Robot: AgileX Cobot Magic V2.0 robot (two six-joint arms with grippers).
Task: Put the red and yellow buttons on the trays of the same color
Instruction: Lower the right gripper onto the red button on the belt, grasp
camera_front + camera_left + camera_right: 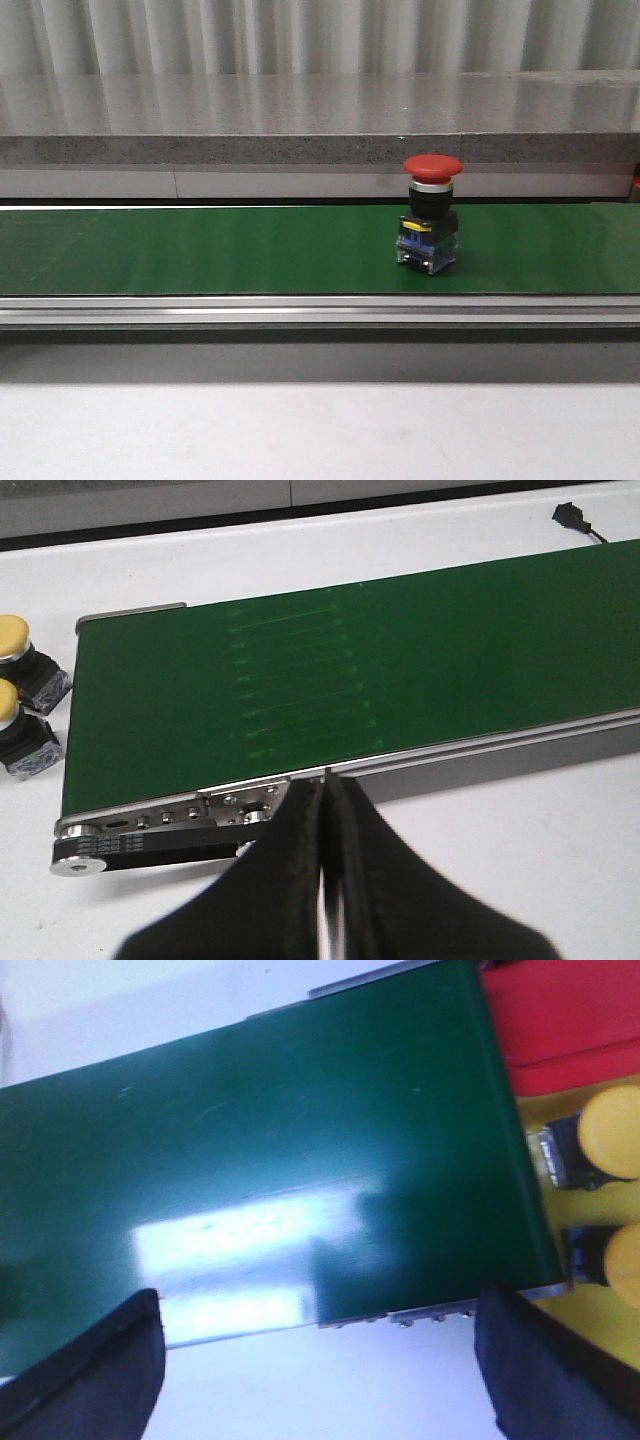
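Red button (431, 212): I saw it upright on the green belt (200, 250), front view only.
Left gripper (327, 825): fingers pressed together, holding nothing, at the belt's end; two yellow buttons (20, 645) beyond.
Right gripper (320, 1360): spread wide; red tray (570, 1020) and yellow tray (600, 1330) past the belt's edge.

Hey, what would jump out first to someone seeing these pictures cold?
The red button standing upright, alone, on the green belt, right of centre in the front view. Next, yellow buttons on the yellow tray past one belt end, beside a red tray.
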